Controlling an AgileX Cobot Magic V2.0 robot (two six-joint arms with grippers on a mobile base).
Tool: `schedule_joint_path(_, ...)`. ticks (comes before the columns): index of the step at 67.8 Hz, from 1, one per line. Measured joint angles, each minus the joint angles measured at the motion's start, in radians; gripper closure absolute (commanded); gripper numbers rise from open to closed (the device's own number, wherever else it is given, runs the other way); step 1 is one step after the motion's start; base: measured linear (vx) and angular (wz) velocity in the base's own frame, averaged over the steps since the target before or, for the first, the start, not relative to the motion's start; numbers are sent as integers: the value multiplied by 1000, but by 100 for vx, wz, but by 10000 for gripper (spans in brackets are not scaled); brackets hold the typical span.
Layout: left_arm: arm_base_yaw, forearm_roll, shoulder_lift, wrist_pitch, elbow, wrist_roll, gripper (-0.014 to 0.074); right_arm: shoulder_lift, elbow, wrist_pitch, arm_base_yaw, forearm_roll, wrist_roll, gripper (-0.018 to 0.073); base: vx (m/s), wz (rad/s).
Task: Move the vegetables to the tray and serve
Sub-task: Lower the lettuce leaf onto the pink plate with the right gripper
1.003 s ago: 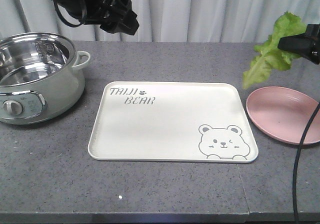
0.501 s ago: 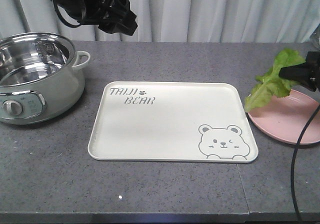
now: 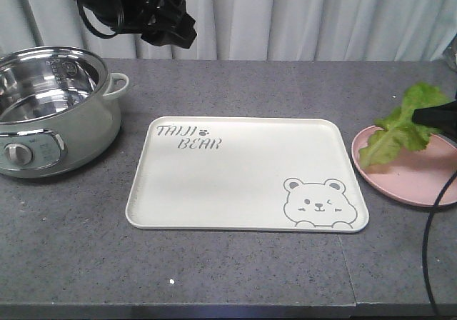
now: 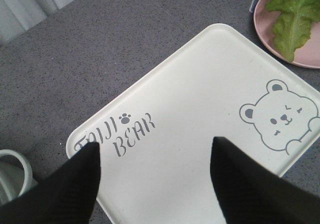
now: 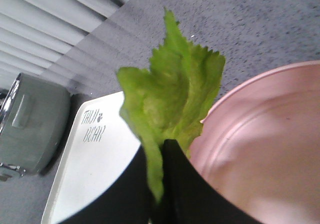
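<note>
Front camera: off near long edge of cream-white rectangular bear-print tray (image 3: 235, 177), mid-distance, tilted down across it. Left wrist: high above tray, facing down. Right wrist: low, close, right of tray, facing across it. All share tray.

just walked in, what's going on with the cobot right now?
The right gripper has its jaws shut on the lettuce leaf, holding it low over the pink plate to the right of the tray. I can't tell whether the leaf tip touches the plate. Nothing is on the tray yet. The left gripper hangs above the tray with its jaws open, holding nothing. The pot on the left looks empty.
</note>
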Motion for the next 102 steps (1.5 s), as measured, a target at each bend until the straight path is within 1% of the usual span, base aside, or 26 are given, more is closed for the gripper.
schedule_joint_path(6,0,0,2,-5,0,-1,150,0,3,0,-59,0,0,556,0,0)
schedule_joint_path(13,0,0,17,-8,0,-1,150,0,5,2,-91,0,0,555,0,0)
schedule_joint_path(19,0,0,34,-8,0,-1,150,0,6,1,-86,0,0,553,0,0)
schedule_joint_path(35,0,1,49,14,0,-1,150,0,6,0,-42,0,0,545,0,0)
schedule_joint_path(46,0,1,49,17,0,-1,150,0,6,-1,-32,0,0,525,0,0)
schedule_joint_path(55,0,1,49,20,0,-1,150,0,6,-1,-28,0,0,475,0,0)
schedule_joint_path(70,0,2,49,20,0,-1,150,0,6,-1,-24,0,0,308,0,0)
schedule_joint_path(77,0,2,49,21,0,-1,150,0,6,-2,-21,0,0,248,0,0)
schedule_joint_path(81,0,2,49,21,0,-1,150,0,6,-2,-21,0,0,237,0,0)
schedule_joint_path(102,0,2,49,21,0,-1,150,0,6,-2,-21,0,0,238,0,0)
